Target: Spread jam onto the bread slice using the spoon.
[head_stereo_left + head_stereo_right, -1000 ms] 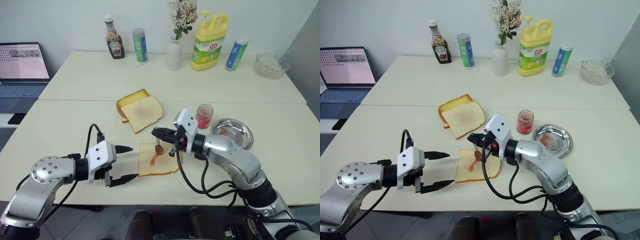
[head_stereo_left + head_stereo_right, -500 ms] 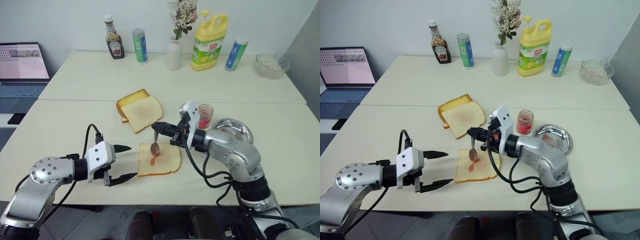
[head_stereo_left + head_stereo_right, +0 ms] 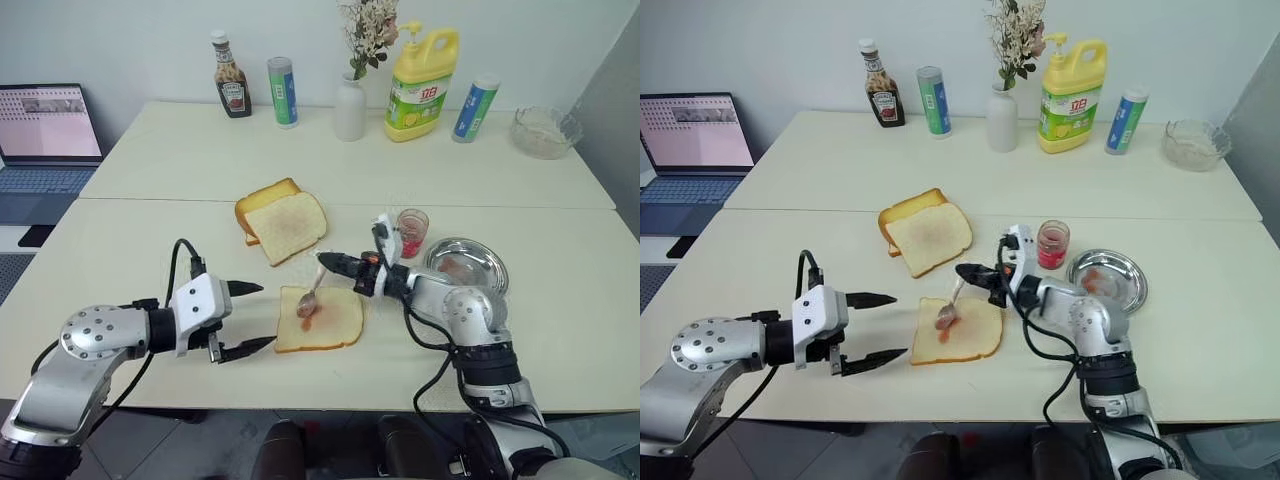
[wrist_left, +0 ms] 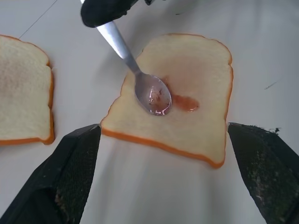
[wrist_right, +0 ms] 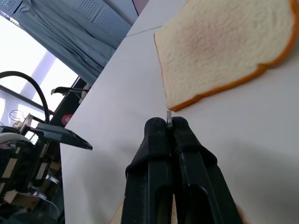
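bread slice: the bread slice (image 3: pixel 320 318) lies flat at the table's near edge, between both arms.
spoon axis: the spoon (image 4: pixel 140 79) slants down-left from the right gripper (image 3: pixel 333 262), bowl on jam (image 4: pixel 184 101).
jaws: right clamped on handle; left gripper (image 3: pixel 255 318) spread, empty, left of slice.

The right gripper (image 3: pixel 336 262) reaches in low from the right, its two black fingers pinched tight together and pointing leftward, nearly level. The left gripper (image 3: pixel 253 318) hangs just above the tabletop on a bent arm, fingers spread wide, aimed rightward.
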You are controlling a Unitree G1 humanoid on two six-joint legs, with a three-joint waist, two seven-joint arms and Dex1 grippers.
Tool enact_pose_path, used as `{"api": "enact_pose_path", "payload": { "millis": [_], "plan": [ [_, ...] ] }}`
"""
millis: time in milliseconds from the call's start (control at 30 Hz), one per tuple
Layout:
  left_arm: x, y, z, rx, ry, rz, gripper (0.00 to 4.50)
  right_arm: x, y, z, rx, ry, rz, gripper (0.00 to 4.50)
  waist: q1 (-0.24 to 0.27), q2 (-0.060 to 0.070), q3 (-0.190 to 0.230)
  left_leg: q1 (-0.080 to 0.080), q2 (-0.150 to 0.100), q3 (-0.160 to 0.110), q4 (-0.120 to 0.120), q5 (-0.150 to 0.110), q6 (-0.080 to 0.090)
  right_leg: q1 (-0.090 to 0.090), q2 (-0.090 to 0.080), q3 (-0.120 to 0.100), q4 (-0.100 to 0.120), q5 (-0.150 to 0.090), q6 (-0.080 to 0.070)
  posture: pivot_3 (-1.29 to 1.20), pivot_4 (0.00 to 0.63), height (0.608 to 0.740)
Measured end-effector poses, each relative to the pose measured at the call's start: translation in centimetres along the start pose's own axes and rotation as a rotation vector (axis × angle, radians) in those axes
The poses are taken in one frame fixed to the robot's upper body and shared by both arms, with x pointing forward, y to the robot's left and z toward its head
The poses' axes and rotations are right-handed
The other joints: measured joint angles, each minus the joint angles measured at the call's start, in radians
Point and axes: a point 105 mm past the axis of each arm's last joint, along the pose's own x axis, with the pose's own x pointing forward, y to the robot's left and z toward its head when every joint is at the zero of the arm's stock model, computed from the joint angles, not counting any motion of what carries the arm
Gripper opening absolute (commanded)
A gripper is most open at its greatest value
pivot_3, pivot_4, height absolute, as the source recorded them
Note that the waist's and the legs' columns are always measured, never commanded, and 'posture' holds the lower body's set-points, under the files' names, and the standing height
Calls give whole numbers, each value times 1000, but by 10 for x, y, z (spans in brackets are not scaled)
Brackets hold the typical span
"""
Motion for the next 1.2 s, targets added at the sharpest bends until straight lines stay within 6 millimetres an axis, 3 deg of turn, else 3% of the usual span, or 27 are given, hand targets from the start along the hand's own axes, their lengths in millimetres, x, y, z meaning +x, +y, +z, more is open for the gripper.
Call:
{"api": "enact_pose_path", "payload": {
  "millis": [200, 467, 733, 1200],
  "plan": [
    [0, 3, 2, 9, -5, 4, 4500, -8, 5, -6, 45, 31, 34, 62, -1, 0, 0, 0, 0, 0, 0, 0, 0, 0, 0, 0, 0, 0, 0, 0, 150, 740],
    [1, 3, 3, 12, -6, 4, 4500, -2, 9, -6, 161, -5, 33, 62, -3, 0, 0, 0, 1, 0, -1, 0, 0, 0, 1, 0, 0, 0, 0, 0, 150, 740],
    [1, 4, 3, 0, 2, 0, 4500, -5, 3, -6, 246, -28, 23, 62, -2, 0, 0, 0, 0, 0, -1, 0, 0, 0, 1, 0, 0, 0, 0, 0, 150, 740],
    [2, 1, 2, 2, 1, -30, 4500, -22, -11, -26, 269, 45, 13, 62, -2, 0, 0, 0, 0, 0, -1, 0, 0, 0, 1, 0, 0, 0, 0, 0, 150, 740]
  ]
}}
